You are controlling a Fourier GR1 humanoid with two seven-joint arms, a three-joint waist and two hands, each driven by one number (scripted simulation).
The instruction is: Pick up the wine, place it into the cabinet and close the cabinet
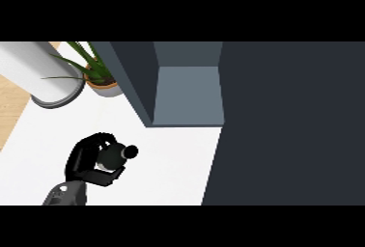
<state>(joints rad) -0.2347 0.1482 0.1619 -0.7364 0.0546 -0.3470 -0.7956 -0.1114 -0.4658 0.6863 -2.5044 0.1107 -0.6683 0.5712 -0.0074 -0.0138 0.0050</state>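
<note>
While the view looks steeply down on a white counter [171, 169], a strip of pale wood [10, 103] runs along its far left edge. At the upper left a large white cylinder [39, 70] with a grey rim lies tilted across the counter's corner. Just to its right stands a potted plant [100, 79], long green leaves spreading from a tan and white pot. Below these, at the lower left, a grey forearm comes up from the bottom edge and ends in the black left hand [89, 161], its fingers and thumb curled round the wine [118, 155], a dark bottle seen almost end on, with its round black top pointing up and to the right. The bottle sits in the hand over the counter, well short of the cabinet. Right of centre, the cabinet [187, 91] stands open, showing a blue-grey inner floor and walls, with a dark panel along its left side. The cabinet door [292, 120], a broad dark slab, fills the whole right part of the view. The right hand does not show anywhere
</note>
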